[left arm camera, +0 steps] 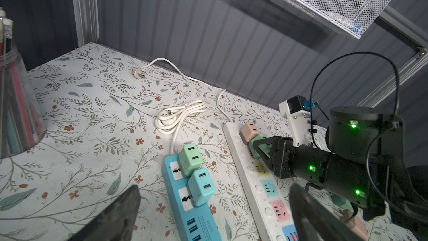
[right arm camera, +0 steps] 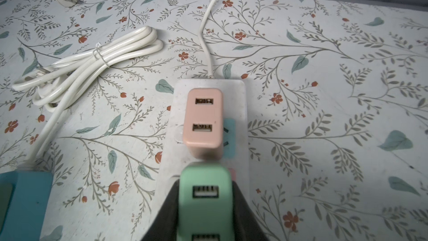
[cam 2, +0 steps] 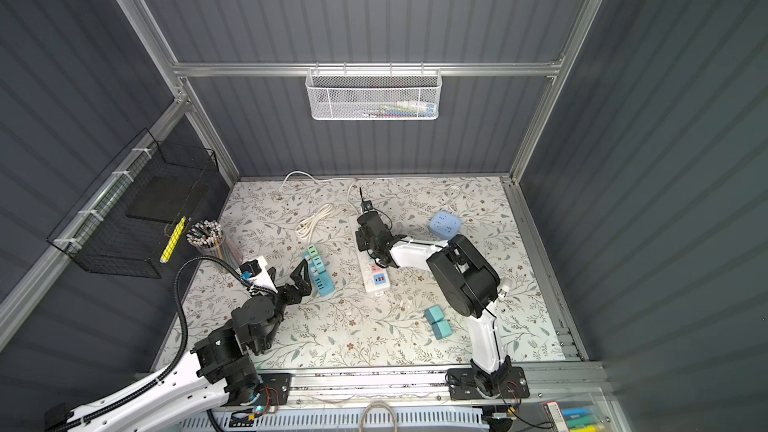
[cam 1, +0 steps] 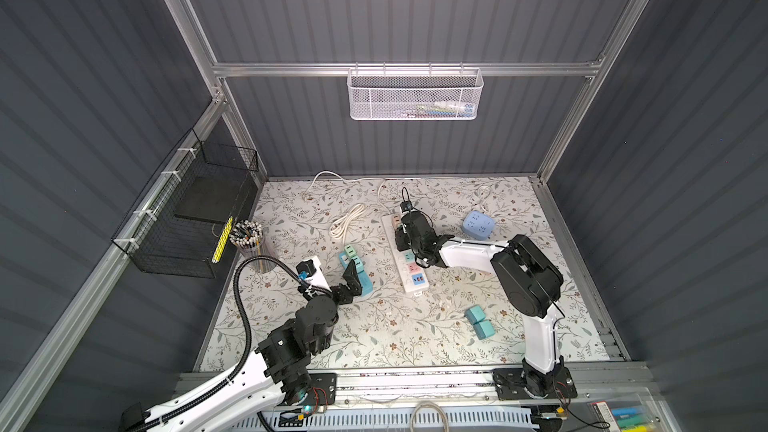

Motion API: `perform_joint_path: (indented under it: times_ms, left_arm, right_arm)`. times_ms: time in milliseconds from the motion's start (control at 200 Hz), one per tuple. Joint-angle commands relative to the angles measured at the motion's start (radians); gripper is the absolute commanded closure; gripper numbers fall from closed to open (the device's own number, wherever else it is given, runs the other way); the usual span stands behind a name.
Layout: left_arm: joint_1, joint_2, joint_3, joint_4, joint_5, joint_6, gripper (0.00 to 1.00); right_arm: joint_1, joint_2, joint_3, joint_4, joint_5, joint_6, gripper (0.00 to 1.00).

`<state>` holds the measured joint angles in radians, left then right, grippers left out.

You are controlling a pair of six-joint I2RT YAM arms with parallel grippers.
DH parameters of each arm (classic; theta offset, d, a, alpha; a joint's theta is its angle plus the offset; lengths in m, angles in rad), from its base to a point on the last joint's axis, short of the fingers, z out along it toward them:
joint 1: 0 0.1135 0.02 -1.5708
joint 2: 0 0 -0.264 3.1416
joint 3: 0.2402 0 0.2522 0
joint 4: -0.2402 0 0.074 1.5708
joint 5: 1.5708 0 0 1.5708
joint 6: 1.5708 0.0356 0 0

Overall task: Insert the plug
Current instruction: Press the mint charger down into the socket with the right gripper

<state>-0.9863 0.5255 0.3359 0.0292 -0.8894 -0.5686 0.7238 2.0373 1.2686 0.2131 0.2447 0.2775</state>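
Pencil cup [cam 1: 249,241]: stands at the far left edge of the flowered table [cam 1: 374,342], full of pencils.
Left claw [left arm camera: 215,188]: jaws wide apart and holding nothing, hanging over the near end of the blue power strip [left arm camera: 196,226].
Blue power strip: lies flat left of the middle, with a mint charger [left arm camera: 191,158] and a teal charger [left arm camera: 202,186] sitting in its sockets, side by side.
White cord bundle [cam 1: 347,222]: tied in a coil and lying behind the blue power strip, joined to it as its own cord.
White power strip [cam 1: 409,272]: lies lengthwise in the middle of the table, its cord running toward the back wall.
Pink plug [right arm camera: 203,121]: seated at the cord end of the white power strip.
Green plug [right arm camera: 204,175]: on top of the white power strip, just beside the pink plug. Its underside is hidden, so I cannot tell whether the prongs are in.
Right claw [right arm camera: 205,205]: clamped on the green plug, with one dark finger [right arm camera: 166,207] on each side.
Blue cube socket [cam 1: 478,224]: sits toward the back right, well apart from both strips.
Two loose teal plugs [cam 1: 478,322]: lie touching each other on the table, near the right arm's base.
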Motion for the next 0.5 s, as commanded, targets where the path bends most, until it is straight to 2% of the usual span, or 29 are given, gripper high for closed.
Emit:
perform_joint_path:
  times_ms: [0,335,495]
  left_arm:
    - [0.004,-0.013,-0.008,0.005,-0.003,0.021,0.00]
    - [0.003,0.006,-0.006,0.023,-0.006,0.026,0.00]
    - [0.003,0.004,-0.017,0.055,0.003,0.020,0.00]
  right_arm:
    - [0.001,0.019,0.023,-0.052,0.041,0.019,0.77]
    - [0.027,0.076,0.080,-0.169,0.105,0.030,0.76]
    - [0.034,0.082,0.053,-0.179,0.096,0.047,0.76]
